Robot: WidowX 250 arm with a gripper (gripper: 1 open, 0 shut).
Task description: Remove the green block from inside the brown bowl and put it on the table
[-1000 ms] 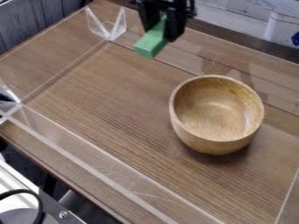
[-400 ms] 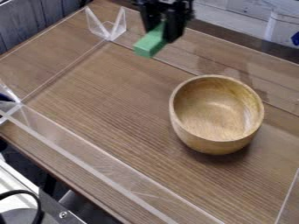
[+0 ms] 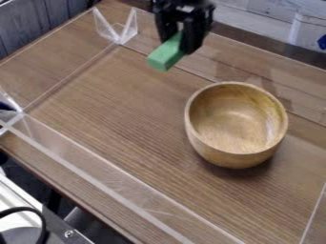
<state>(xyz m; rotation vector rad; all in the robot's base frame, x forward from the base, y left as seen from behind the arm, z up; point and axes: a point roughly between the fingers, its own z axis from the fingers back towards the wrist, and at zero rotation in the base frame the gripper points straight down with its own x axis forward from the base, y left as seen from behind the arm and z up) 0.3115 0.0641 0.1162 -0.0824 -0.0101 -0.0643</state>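
The green block [image 3: 165, 53] hangs tilted in the air above the far part of the table [image 3: 114, 114], held at its upper end by my black gripper [image 3: 180, 40], which is shut on it. The brown bowl [image 3: 235, 123] sits at the right of the table, with nothing inside. Block and gripper are to the upper left of the bowl, well apart from its rim.
Low clear plastic walls [image 3: 57, 76] edge the tabletop on the left, front and back. A clear wall corner [image 3: 118, 29] stands just left of the gripper. Bare wood stretches left of the bowl.
The gripper with the green block has come down a little and shifted slightly right. The bowl has stayed in place.
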